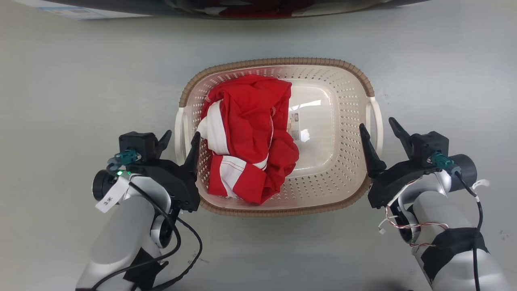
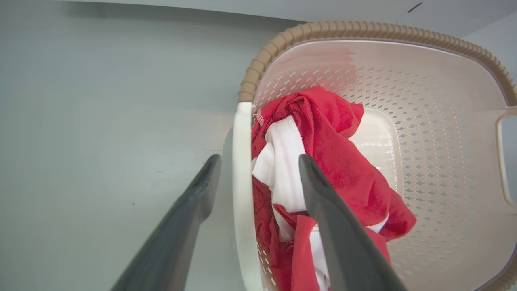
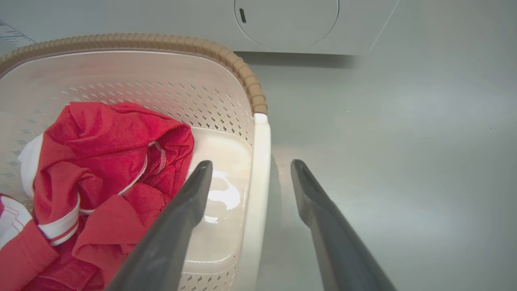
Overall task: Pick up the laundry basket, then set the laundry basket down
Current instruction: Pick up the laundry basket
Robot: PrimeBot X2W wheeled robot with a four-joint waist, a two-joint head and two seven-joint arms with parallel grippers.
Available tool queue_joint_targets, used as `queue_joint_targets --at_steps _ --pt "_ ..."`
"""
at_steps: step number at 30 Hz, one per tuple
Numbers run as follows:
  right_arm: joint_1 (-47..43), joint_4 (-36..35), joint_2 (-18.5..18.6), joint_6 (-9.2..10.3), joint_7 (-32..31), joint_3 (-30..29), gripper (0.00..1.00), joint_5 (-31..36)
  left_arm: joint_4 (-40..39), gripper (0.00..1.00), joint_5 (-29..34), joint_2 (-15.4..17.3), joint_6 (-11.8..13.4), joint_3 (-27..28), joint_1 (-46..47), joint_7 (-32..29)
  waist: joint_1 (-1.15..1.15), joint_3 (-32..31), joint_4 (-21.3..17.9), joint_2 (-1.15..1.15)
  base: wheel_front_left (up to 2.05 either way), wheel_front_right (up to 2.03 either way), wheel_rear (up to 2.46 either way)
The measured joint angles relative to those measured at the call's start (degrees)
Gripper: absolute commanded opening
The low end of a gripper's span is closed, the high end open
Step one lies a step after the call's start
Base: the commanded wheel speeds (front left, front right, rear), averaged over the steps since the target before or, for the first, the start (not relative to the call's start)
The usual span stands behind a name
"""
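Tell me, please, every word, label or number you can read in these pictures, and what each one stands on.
"3米", as best it can be read: on the white tag hanging from a cable by the left forearm.
Sticker on the floor of the laundry basket: printed, but too small to read.
Printed panel at the top left edge of the head view: blurred, unreadable.

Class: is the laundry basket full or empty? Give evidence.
Partly filled: the laundry basket holds a crumpled red-and-white garment; half its floor shows bare.
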State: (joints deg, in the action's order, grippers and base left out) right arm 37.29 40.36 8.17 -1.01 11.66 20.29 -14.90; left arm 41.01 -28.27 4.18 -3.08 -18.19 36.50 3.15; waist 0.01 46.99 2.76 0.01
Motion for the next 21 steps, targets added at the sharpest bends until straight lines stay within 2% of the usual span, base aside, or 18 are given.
queue_joint_targets --at_steps 12,13,14,15,21 --pt "4.3 8.0 -1.6 -0.54 0.1 0.8 1.00 0.0 9.0 1.00 0.0 -0.4 -1.6 -1.4 6.0 -1.1 0.00 2.7 -0.3 0.00 0.00 0.00 0.00" --pt "4.5 8.4 -1.7 -0.56 0.1 0.8 0.48 0.0 9.7 1.00 0.0 -0.5 -2.1 -1.4 6.3 -1.1 -0.01 2.7 -0.3 0.00 0.00 0.00 0.00" --pt "4.6 8.8 -1.7 -0.63 0.1 0.9 0.00 0.0 10.3 0.27 0.0 -0.5 -2.1 -1.6 6.8 -1.2 -0.01 2.8 -0.2 -0.01 0.00 0.00 0.00" --pt "4.8 9.2 -1.8 -0.96 0.1 1.0 0.00 0.0 10.8 0.00 0.0 -0.5 -2.4 -1.8 7.2 -1.6 -0.01 2.8 -0.2 -0.01 0.00 0.00 0.00" --pt "7.0 12.0 -2.3 -1.56 0.1 0.9 0.00 -0.2 14.0 0.00 -0.4 -0.9 -2.9 -1.9 9.4 -2.0 -0.01 3.0 -0.2 -0.01 0.00 0.00 0.00"
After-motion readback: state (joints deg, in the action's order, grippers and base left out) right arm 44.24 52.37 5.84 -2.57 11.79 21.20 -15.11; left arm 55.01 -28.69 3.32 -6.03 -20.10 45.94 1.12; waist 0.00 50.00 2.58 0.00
